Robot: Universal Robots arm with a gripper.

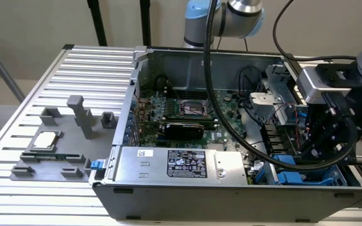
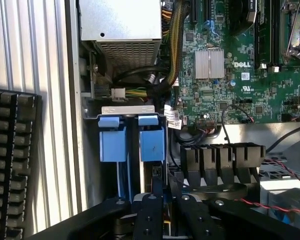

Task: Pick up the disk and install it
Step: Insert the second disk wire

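Two blue carrier frames stand side by side in the drive bay at the case's lower corner, on the exterior view's right. The disk (image 2: pixel 151 145) (image 1: pixel 292 178) is the one in line with my gripper, and only its blue end shows. The other carrier (image 2: pixel 112 142) sits beside it. My gripper (image 2: pixel 169 200) (image 1: pixel 322 150) hangs just over the bay, close to the disk's carrier. Its two black fingers (image 2: pixel 148 215) stand nearly together, and I see nothing held between them.
The open computer case (image 1: pixel 124 117) holds a green motherboard (image 1: pixel 187 110) and a silver power supply box (image 1: pixel 181 165). Black cables loop around my arm. A grey fixture with a processor chip (image 1: pixel 45 140) lies at the exterior view's left. A black keyboard (image 2: pixel 12 165) lies outside the case wall.
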